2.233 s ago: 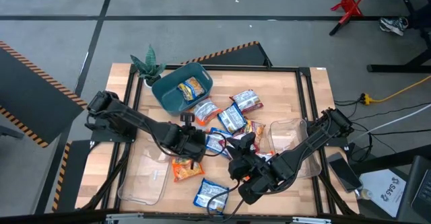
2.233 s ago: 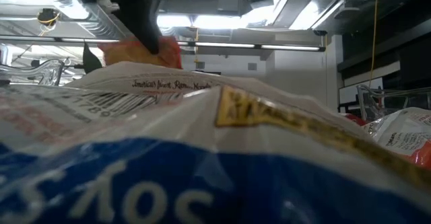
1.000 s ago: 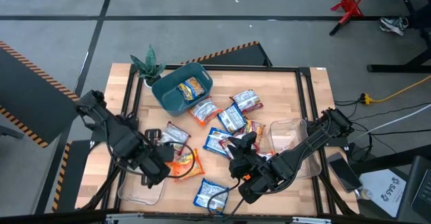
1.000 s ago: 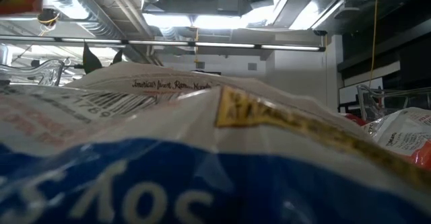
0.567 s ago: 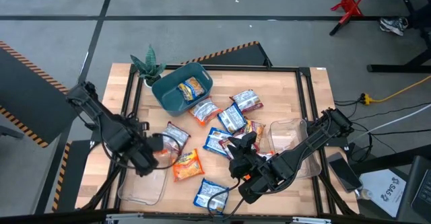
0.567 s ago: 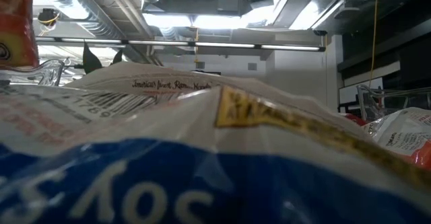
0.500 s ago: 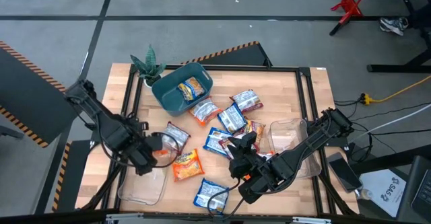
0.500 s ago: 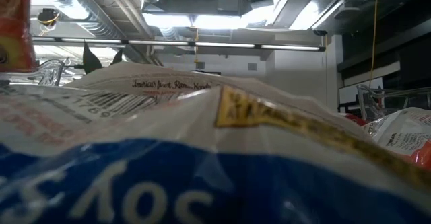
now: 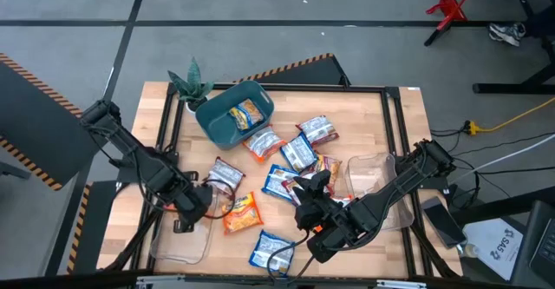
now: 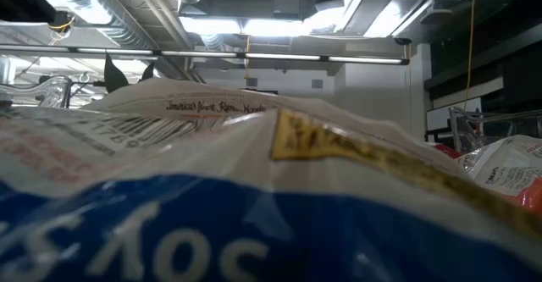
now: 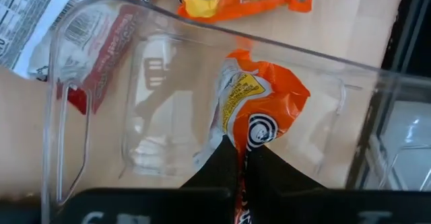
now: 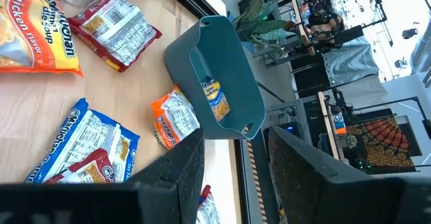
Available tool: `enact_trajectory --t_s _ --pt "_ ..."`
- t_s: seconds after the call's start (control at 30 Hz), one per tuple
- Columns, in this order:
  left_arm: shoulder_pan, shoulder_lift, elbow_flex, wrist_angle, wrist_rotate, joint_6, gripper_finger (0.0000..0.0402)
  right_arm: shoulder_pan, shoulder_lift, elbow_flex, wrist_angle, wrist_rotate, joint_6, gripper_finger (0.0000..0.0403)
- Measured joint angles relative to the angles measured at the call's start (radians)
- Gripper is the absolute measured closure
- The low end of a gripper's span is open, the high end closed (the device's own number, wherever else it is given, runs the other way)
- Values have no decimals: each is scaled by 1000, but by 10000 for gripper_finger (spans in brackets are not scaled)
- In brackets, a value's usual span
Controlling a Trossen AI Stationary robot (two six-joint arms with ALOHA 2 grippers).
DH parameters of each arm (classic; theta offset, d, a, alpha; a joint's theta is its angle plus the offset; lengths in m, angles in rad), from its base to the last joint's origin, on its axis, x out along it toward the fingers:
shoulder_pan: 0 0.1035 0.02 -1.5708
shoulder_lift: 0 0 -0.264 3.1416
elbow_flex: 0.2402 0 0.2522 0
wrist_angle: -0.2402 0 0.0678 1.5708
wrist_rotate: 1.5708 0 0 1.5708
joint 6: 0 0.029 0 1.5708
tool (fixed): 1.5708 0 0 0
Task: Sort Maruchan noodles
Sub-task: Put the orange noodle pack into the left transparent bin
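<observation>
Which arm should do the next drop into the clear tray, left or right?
Left. The left gripper is shut on an orange packet directly over the clear tray at the table's front-left. The right gripper stands open and empty mid-table, among loose packets.

A blue-and-white noodle packet [image 10: 254,206] fills nearly the whole frame (its barcode shows at left), with ceiling lights [image 10: 254,28] and pipes [image 10: 127,11] behind it.

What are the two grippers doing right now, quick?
Left gripper: closed on an orange noodle packet, over the clear tray.
Right gripper: open, holding nothing.
</observation>
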Motion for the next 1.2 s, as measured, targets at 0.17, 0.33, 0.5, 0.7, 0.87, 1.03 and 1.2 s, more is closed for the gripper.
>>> enact_trajectory --t_s 0.17,0.33,0.5,0.7,0.87,1.03,1.2 --pt "20 0 0 24 28 54 396 0 0 0 -2 0 0 251" --pt "56 0 -55 95 64 103 394 0 0 0 -2 0 0 251" --pt "79 0 -121 126 120 108 393 0 0 0 -3 0 -4 251" --pt "86 0 -131 125 102 138 387 0 0 0 -3 0 -7 251" --pt "86 0 -131 104 46 160 357 0 0 0 -3 0 -7 251" --pt "86 0 -131 100 35 160 320 0 0 0 -3 0 -7 251" --pt "86 0 -110 60 -23 160 296 0 0 0 -3 0 -7 251"
